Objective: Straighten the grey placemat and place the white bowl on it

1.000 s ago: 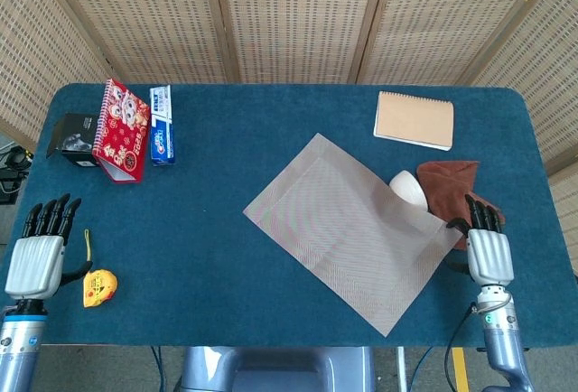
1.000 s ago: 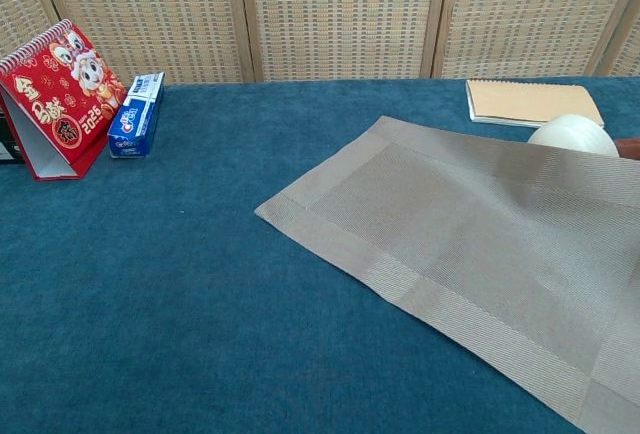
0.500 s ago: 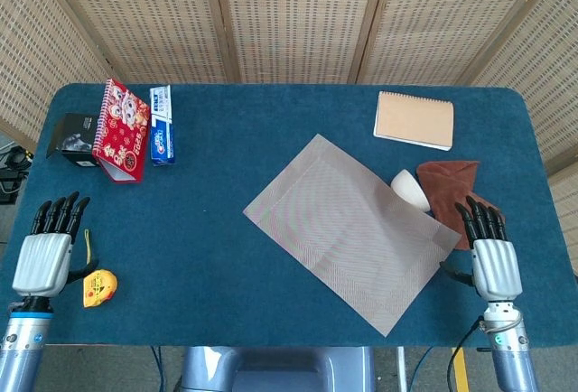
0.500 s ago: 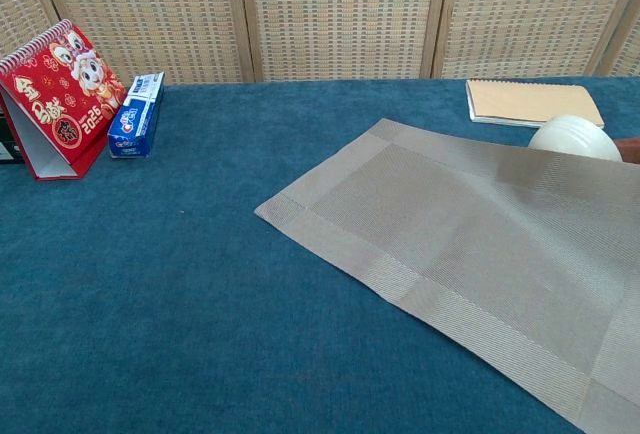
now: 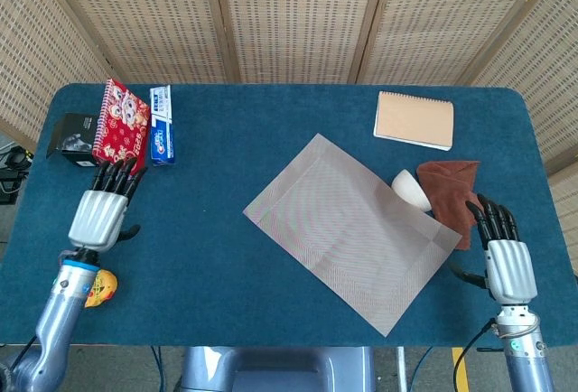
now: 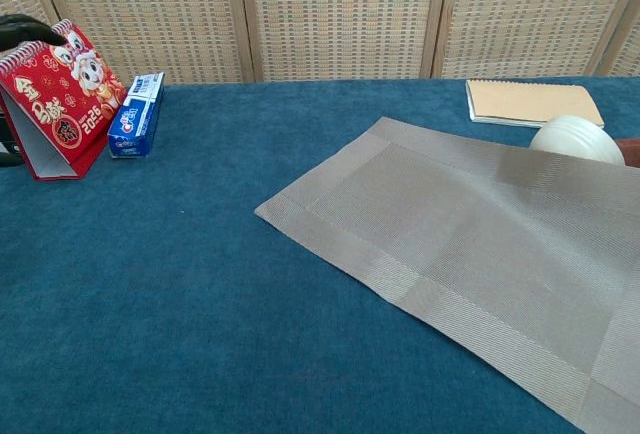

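Note:
The grey placemat [image 5: 348,228] [image 6: 470,249] lies skewed on the blue table, one corner pointing to the far side. Its right edge covers part of the white bowl [image 5: 411,190] [image 6: 574,138], which lies upside down beside a brown cloth. My right hand [image 5: 506,261] hovers at the table's near right, just right of the mat's corner, fingers straight and holding nothing. My left hand [image 5: 101,210] is over the left part of the table, near the red calendar, fingers extended and empty. In the chest view only a dark fingertip [image 6: 22,26] shows at the top left.
A red calendar [image 5: 121,130] [image 6: 55,89], a blue toothpaste box [image 5: 161,124] [image 6: 135,114] and a black box [image 5: 74,136] stand at the far left. A tan notebook [image 5: 414,119] [image 6: 532,102] lies far right. A brown cloth [image 5: 450,188] sits beside the bowl. A yellow tape measure [image 5: 99,286] lies near left.
My left hand has moved forward and inward from the table's near-left edge to just in front of the calendar. My right hand has drawn back slightly toward the near edge.

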Controlling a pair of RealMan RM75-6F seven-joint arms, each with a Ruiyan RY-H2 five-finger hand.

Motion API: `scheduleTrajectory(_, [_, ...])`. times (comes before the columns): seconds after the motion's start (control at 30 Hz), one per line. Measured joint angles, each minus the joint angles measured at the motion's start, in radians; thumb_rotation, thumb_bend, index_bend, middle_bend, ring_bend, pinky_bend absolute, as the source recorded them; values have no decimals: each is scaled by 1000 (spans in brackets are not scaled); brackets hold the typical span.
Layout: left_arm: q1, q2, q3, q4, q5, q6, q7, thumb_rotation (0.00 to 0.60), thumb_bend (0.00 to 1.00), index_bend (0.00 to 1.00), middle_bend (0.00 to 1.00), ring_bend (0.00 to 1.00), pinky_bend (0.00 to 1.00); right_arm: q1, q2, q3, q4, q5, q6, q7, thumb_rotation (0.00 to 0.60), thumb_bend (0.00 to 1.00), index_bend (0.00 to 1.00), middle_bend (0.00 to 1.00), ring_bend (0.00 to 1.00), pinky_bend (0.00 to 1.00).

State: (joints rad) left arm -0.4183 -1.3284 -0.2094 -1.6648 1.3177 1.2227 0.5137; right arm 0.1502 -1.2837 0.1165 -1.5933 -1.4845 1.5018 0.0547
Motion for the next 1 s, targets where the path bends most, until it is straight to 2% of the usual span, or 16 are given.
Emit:
scheduleTrajectory(0.23, [-158, -129, -52, 138, -78, -146, 55, 600, 27, 160, 0, 0, 0, -10, 27, 4, -35, -2, 12, 12, 600, 152, 149, 0, 0, 0])
scheduleTrajectory(0.53, [-326, -311, -61, 340, -156, -288, 115, 600, 29, 185, 0, 0, 0, -20, 68, 24, -58, 7, 27, 81, 600, 153, 157, 0, 0, 0])
scheduleTrajectory(1.0, [-445, -478, -33, 521, -225, -353, 153, 600, 35, 173, 0, 0, 0, -23, 90, 41, -64, 28, 20, 121, 600, 152, 161, 0, 0, 0])
